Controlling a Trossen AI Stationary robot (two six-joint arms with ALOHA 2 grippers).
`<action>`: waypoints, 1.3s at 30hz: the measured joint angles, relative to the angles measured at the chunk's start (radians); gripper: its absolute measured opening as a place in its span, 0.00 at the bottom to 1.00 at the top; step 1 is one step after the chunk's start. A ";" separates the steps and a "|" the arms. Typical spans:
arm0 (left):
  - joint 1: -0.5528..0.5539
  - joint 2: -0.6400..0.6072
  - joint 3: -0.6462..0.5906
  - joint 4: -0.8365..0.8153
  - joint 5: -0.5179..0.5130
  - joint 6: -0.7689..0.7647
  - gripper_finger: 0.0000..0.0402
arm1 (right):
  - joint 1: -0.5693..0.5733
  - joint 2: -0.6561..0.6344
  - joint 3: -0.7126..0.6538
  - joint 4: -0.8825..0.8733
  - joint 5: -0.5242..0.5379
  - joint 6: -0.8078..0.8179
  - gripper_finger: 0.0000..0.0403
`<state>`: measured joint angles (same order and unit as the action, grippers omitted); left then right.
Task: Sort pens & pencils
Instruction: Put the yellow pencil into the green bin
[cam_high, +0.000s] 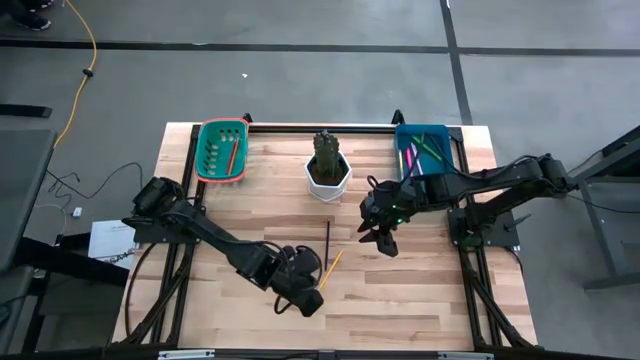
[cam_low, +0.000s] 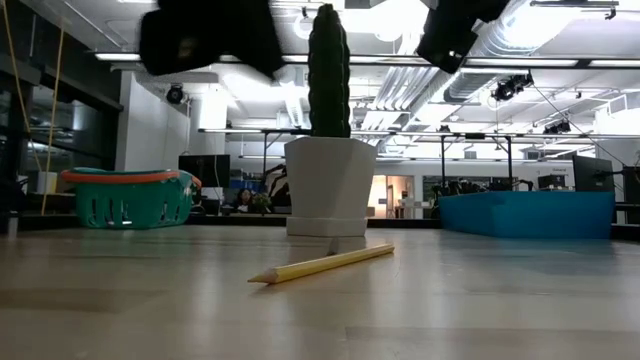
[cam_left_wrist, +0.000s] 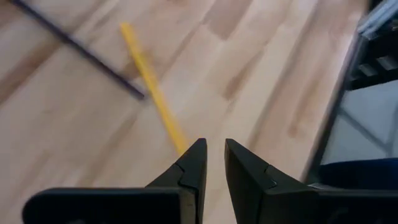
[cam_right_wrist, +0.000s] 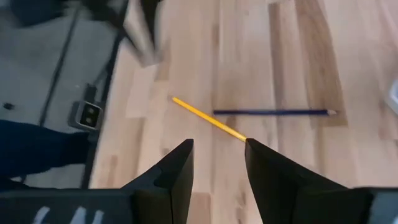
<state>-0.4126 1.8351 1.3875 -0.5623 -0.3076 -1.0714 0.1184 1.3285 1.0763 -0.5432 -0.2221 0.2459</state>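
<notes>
A yellow pencil (cam_high: 331, 265) and a dark pencil (cam_high: 327, 240) lie flat on the wooden table (cam_high: 420, 300), near its middle. My left gripper (cam_high: 310, 298) hovers near the yellow pencil's (cam_left_wrist: 152, 87) near end. Its fingers stand a little apart with nothing between them (cam_left_wrist: 214, 146). My right gripper (cam_high: 383, 243) hangs open above the table, to the right of both pencils (cam_right_wrist: 208, 118). One orange pencil (cam_high: 232, 155) lies in the green basket (cam_high: 205, 165). Pink and green pens (cam_high: 412, 156) lie in the blue tray (cam_high: 445, 135).
A white pot with a cactus (cam_high: 327, 170) stands at the far middle, between basket and tray. In the low view it rises right behind the yellow pencil (cam_low: 320, 265). Bare wood lies toward the near edge and to the left.
</notes>
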 joint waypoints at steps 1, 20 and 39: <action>0.000 0.004 0.008 -0.010 0.005 -0.002 0.12 | 0.000 0.000 0.000 0.000 0.003 -0.005 0.34; 0.000 0.122 0.074 -0.043 0.071 -0.015 0.12 | 0.033 0.002 0.000 0.023 0.003 -0.044 0.34; 0.002 0.209 0.077 -0.002 0.092 -0.060 0.12 | 0.033 0.002 0.000 0.031 0.012 -0.045 0.34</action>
<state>-0.4107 2.0439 1.4642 -0.5643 -0.2158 -1.1313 0.1516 1.3304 1.0763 -0.5121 -0.2104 0.2005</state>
